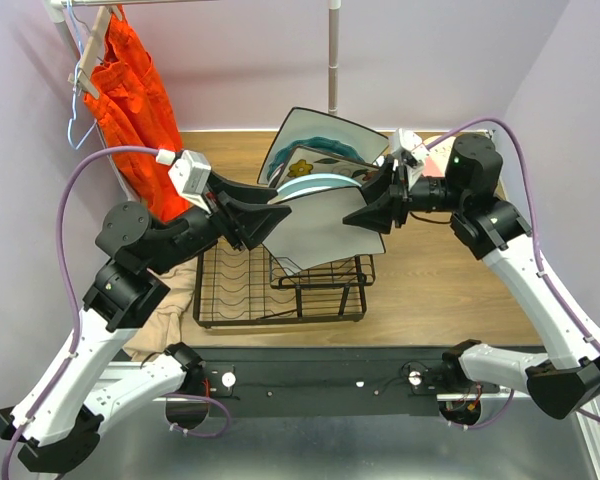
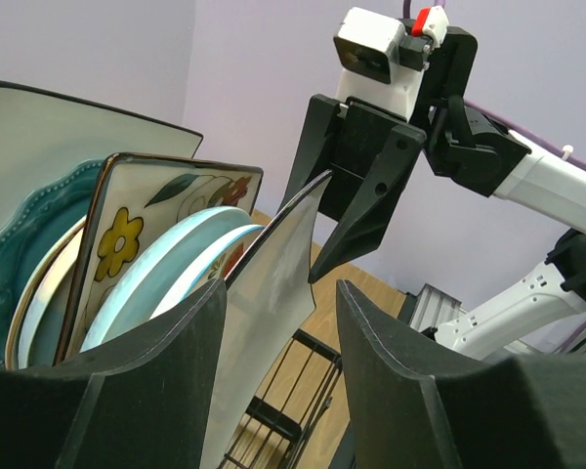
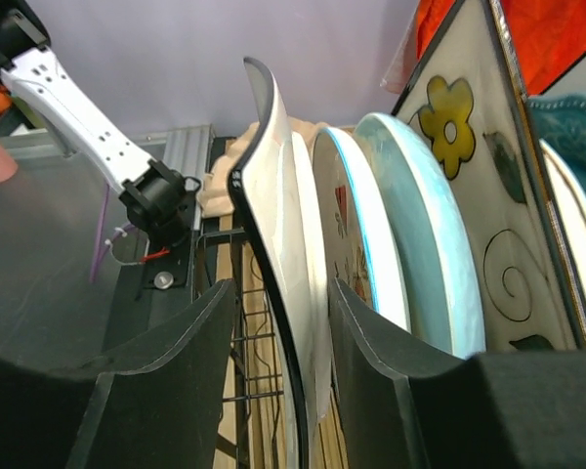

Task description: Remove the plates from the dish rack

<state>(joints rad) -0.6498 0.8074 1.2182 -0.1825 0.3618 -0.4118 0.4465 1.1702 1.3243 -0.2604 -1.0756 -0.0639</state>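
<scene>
The white square plate (image 1: 315, 232) stands at the front of the dish rack (image 1: 242, 292), and you have one claw on each of its side edges. Your left gripper (image 1: 268, 222) and right gripper (image 1: 365, 208) are both partly open around the edge. A gap still shows, so neither clamps it. Just behind both claws the other plates (image 1: 310, 135) stand close together in the raised tier. Beyond your left gripper hangs an orange garment (image 1: 130, 90).
</scene>
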